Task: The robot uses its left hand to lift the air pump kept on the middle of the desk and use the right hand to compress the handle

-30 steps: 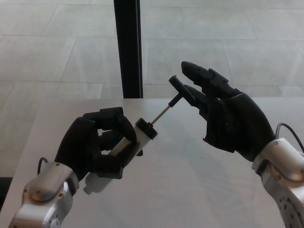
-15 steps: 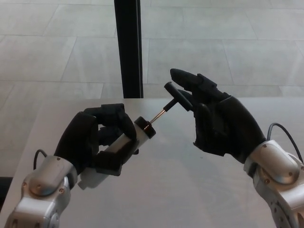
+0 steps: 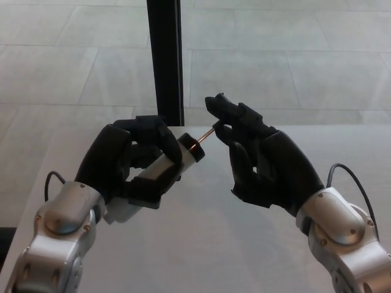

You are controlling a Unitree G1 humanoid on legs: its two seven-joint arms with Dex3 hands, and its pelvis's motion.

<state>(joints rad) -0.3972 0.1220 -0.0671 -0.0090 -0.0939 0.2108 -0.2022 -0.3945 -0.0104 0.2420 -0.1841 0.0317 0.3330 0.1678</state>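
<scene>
Compression step in hand: the left hand (image 3: 131, 162) grips the white barrel of the air pump (image 3: 160, 176) with fingers wrapped around it, holding it tilted above the desk (image 3: 201, 244). The right hand (image 3: 263, 162) presses on the handle, fingers loosely curled; only a short length of the rod (image 3: 206, 135) shows. Next move, by judgement: push along the rod axis to full stroke. No readable markings or labels.

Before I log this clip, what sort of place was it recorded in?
Probably an indoor lobby or office-like hall: a plain white desk, a floor of large pale tiles beyond it, and a dark post rising behind the desk.
</scene>
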